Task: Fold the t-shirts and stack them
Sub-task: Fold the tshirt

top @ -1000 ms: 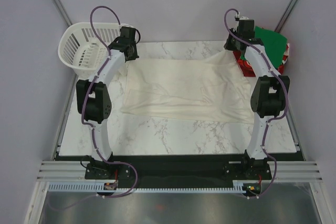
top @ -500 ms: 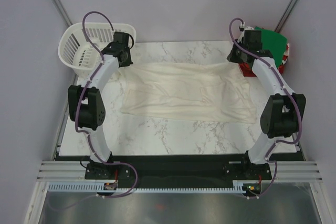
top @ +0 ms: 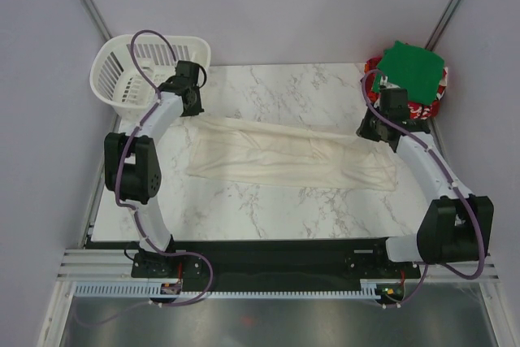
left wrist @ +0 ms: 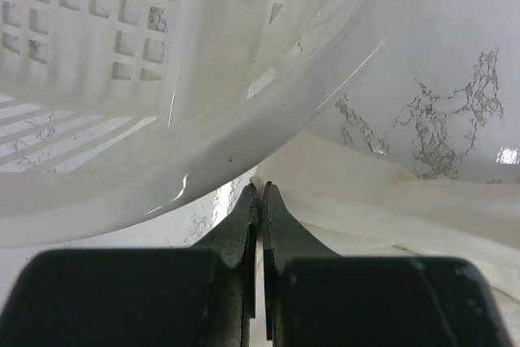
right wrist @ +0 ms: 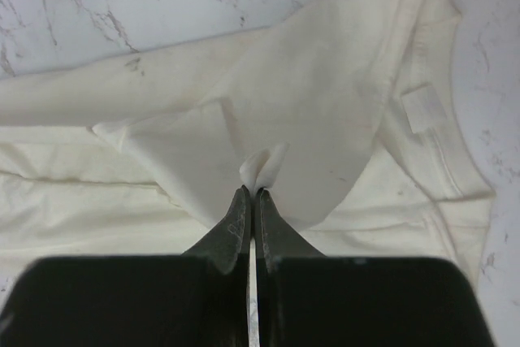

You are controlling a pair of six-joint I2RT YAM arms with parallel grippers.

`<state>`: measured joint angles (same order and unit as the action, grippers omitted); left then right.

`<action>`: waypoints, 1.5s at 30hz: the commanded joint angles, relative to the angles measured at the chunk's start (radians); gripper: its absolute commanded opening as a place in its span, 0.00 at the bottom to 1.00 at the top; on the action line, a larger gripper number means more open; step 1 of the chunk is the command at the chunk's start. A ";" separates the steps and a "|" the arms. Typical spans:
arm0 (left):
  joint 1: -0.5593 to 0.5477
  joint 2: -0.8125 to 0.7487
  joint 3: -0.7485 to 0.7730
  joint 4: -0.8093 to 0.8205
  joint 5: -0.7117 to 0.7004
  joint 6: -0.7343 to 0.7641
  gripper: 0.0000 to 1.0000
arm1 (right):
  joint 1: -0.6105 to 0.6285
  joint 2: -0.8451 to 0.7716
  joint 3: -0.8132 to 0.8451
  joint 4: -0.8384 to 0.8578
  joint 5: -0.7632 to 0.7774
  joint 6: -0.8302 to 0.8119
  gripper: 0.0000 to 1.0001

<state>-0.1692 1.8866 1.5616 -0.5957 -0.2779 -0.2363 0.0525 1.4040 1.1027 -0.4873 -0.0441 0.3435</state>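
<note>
The left claw (left wrist: 258, 193) is squeezed tight, with only a thin crack between its 2 fingers. One corner of the cream t-shirt (top: 292, 156) sits right at its tips, so it seems to be pinching that corner. The rest of the shirt spreads out to the right of this claw. The white basket (top: 130, 71) is just ahead of the tips and a bit above them. It is very close, but I cannot tell if it touches.

The right claw (right wrist: 250, 191) is squeezed tight too. A little bump of cream cloth pokes out just past its tips, held between the 2 fingers. A folded flap of the shirt lies in front of this claw, and more cloth spreads out to both sides of it.

From above, the cream t-shirt lies in a long band on the marble table (top: 276, 213), stretched from 1 claw to the other. The green t-shirt (top: 414, 67) is behind the right claw, near it. It lies on top of the red t-shirt (top: 432, 101), which has white letters on it.
</note>
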 commanded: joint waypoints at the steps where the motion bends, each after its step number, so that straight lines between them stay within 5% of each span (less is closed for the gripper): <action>1: 0.005 -0.038 -0.021 0.025 0.002 0.045 0.02 | 0.000 -0.098 -0.056 -0.002 0.099 0.068 0.00; 21: -0.009 -0.182 -0.304 0.022 0.011 0.032 0.02 | -0.002 -0.293 -0.286 -0.091 0.179 0.118 0.00; 22: -0.009 -0.181 -0.316 0.020 0.016 0.034 0.04 | -0.002 -0.293 -0.299 -0.089 0.182 0.121 0.02; 23: -0.007 -0.181 -0.330 0.004 0.011 0.032 0.21 | -0.002 -0.290 -0.308 -0.091 0.188 0.126 0.15; 25: -0.009 -0.179 -0.330 -0.013 0.000 0.017 0.54 | -0.002 -0.272 -0.325 -0.089 0.185 0.135 0.68; 26: -0.010 -0.182 -0.325 -0.021 -0.026 0.011 0.74 | -0.002 -0.266 -0.326 -0.091 0.187 0.137 0.76; 27: -0.010 -0.199 -0.322 -0.027 -0.035 -0.001 0.80 | -0.002 -0.263 -0.325 -0.091 0.194 0.138 0.87; 29: -0.009 -0.222 -0.313 -0.029 -0.047 -0.012 0.88 | -0.002 -0.267 -0.320 -0.096 0.196 0.144 0.92; 38: -0.068 -0.158 -0.267 -0.026 0.007 -0.038 0.75 | 0.012 -0.350 -0.426 -0.048 0.076 0.227 0.94; 45: -0.139 0.000 -0.244 -0.027 -0.035 -0.126 0.70 | 0.014 -0.188 -0.451 0.062 0.076 0.230 0.95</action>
<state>-0.3035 1.8381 1.3025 -0.6167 -0.2852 -0.2848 0.0628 1.1557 0.6334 -0.5167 0.0391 0.5552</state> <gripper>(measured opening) 0.707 0.951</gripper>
